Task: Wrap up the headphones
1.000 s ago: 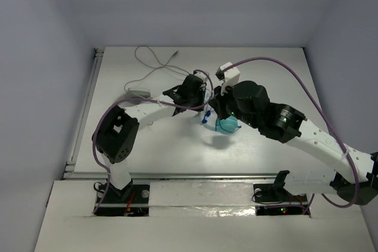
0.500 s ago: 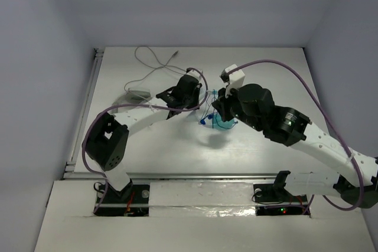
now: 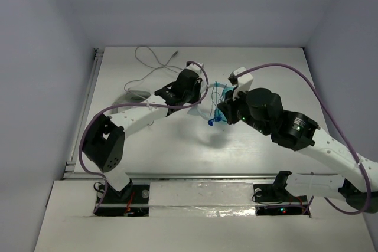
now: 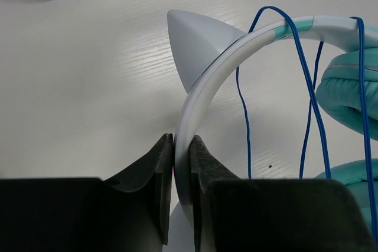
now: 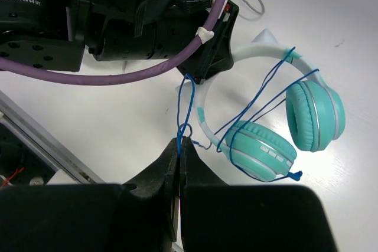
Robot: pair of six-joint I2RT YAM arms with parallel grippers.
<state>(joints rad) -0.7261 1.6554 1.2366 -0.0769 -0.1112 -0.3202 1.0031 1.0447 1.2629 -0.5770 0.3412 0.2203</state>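
Observation:
The headphones (image 5: 260, 149) have two teal ear cups, a white headband (image 4: 236, 57) with a pointed white ear on it, and a thin blue cable (image 5: 186, 104). They hang a little above the table. My left gripper (image 4: 182, 146) is shut on the headband. The cable runs in several loops over the headband and cups, and its plug (image 5: 297, 175) dangles by the lower cup. My right gripper (image 5: 180, 141) is shut on a small loop of the cable, to the left of the cups. In the top view both grippers meet at the headphones (image 3: 223, 92) in mid-table.
A white coiled item (image 3: 140, 94) lies at the left behind the left arm, its thin white cable (image 3: 155, 63) trailing toward the back wall. The left arm's purple hose (image 5: 147, 75) crosses the right wrist view. A rail (image 3: 82, 122) runs along the table's left edge.
The left gripper has lifted the headphones a little. The right arm has moved only slightly right. Both grips are unchanged.

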